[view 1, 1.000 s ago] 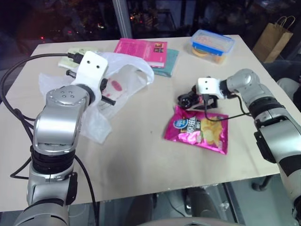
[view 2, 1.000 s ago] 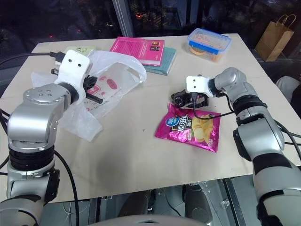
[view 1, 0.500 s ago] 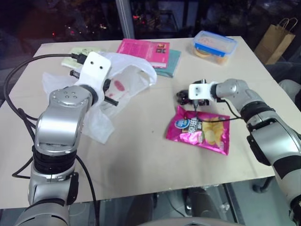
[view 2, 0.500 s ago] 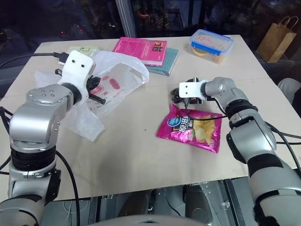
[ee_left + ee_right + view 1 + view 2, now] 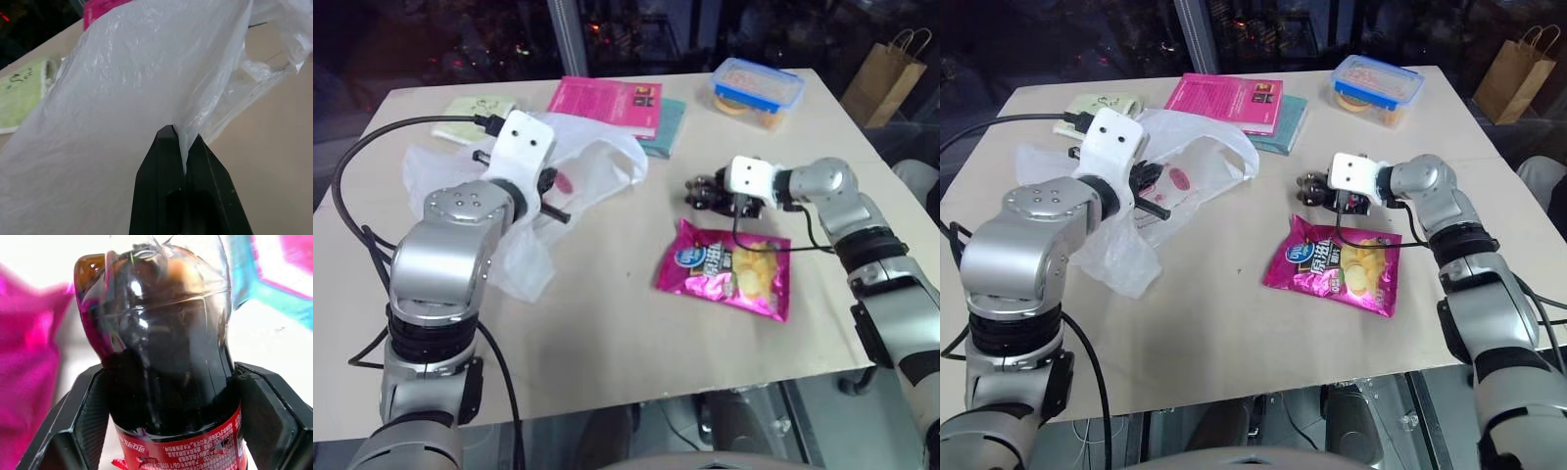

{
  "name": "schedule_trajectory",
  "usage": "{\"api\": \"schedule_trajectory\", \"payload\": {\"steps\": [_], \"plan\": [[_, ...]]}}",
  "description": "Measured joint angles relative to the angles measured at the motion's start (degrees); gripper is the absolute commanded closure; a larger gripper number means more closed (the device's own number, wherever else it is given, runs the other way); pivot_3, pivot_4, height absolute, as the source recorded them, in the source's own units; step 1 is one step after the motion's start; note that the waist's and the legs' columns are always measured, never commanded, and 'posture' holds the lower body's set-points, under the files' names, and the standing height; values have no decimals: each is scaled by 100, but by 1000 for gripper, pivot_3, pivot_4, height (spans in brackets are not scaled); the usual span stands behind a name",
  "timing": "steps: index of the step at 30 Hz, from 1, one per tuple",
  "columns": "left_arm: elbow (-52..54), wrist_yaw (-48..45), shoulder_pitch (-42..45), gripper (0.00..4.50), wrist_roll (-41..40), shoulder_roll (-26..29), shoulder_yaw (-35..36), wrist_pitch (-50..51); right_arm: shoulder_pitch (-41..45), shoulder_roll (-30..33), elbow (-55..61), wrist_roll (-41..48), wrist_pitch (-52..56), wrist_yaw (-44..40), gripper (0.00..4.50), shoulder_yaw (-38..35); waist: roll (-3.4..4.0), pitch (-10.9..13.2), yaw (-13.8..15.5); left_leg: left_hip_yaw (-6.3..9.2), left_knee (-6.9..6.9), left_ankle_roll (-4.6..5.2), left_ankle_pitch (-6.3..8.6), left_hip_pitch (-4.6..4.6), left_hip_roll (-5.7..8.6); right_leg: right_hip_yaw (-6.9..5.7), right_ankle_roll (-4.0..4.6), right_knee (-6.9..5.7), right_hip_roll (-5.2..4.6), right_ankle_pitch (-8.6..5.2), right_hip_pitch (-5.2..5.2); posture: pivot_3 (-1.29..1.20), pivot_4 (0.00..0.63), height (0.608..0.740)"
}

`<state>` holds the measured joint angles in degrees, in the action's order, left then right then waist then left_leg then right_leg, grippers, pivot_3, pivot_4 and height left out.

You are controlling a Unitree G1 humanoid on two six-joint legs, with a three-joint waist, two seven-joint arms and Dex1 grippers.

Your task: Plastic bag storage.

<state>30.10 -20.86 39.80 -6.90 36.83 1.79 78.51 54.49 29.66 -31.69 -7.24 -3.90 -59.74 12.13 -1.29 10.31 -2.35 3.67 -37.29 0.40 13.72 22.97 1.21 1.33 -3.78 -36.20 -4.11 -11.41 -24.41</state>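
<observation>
Left gripper (image 5: 185, 147) clenched on plastic bag (image 5: 592, 162); right gripper (image 5: 166, 396) grasping cola bottle (image 5: 161, 333) above the table (image 5: 607, 323).

Translucent white plastic bag (image 5: 1185, 162), red print; glossy pink chips packet (image 5: 1337, 272)

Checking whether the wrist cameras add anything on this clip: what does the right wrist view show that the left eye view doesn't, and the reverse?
The right wrist view alone shows what the right gripper is shut on: a dark cola bottle with a red label, a black finger on each side of it.

The left eye view alone shows the layout: the table, the plastic bag pinched by the left gripper, the books, the lidded food box and the brown paper bag.

Both show the pink chips packet.
</observation>
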Motion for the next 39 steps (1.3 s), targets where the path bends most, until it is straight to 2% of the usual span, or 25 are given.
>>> {"api": "schedule_trajectory", "payload": {"steps": [5,9,12,15,18,21,24,29,34,39], "plan": [[-178,11,210,4500,-118,-138,9,-2,-568,-95,2294,743,2107,229,1372,-426,0,0,11,-12,-9,3,1,3,2,12,0,-25,-1,0,-13,0,150,740],[-327,-44,438,4500,-304,-287,59,-11,-945,-667,3831,1559,4006,768,1372,-746,-1,0,19,-9,-14,13,7,0,1,13,1,-50,1,-1,-20,0,150,740],[-405,-98,585,4500,-415,-298,61,-60,-1181,-1016,4439,1870,4695,1079,1372,-542,0,0,13,-15,-14,17,9,-6,3,19,0,-58,0,-1,-25,0,150,740],[-527,-107,724,4500,-518,-408,142,-59,-1269,-1270,4582,1933,5014,1391,1372,-375,-1,0,16,-14,-19,16,8,-6,5,18,0,-62,1,0,-25,0,150,740],[-611,-139,860,4500,-646,-520,212,-59,-1251,-1739,4523,2049,5163,1707,1372,-232,-1,0,9,-13,-18,9,4,-9,4,18,0,-67,3,0,-26,0,150,740],[-685,-200,974,4500,-854,-631,251,-60,-989,-2300,3839,2115,5199,2144,1372,-217,-1,0,-3,-13,-18,1,-1,-9,3,20,1,-69,3,0,-28,0,150,740],[-680,-272,1015,4500,-1024,-646,337,-61,-792,-2563,3318,2150,5193,2383,1372,-273,0,0,-1,-13,-16,-9,-6,-9,4,20,1,-68,3,0,-29,0,150,740],[-495,-415,1012,4500,-1338,-578,502,-74,-289,-3226,2021,2452,5179,2825,1373,-880,0,0,-5,-13,-9,-10,-7,-6,3,22,2,-62,3,0,-33,0,150,740],[-93,-528,783,4500,-1619,-452,563,-20,-95,-3642,1351,2881,5386,3067,1373,-1400,0,0,-15,-15,-4,-10,-7,-6,3,26,2,-60,3,0,-35,0,150,740],[145,-409,592,4500,-1801,-562,754,169,14,-3717,1052,3396,5784,3328,1373,-1831,0,0,3,-13,-5,-8,-6,-4,4,23,2,-61,2,0,-35,0,150,740]]}}
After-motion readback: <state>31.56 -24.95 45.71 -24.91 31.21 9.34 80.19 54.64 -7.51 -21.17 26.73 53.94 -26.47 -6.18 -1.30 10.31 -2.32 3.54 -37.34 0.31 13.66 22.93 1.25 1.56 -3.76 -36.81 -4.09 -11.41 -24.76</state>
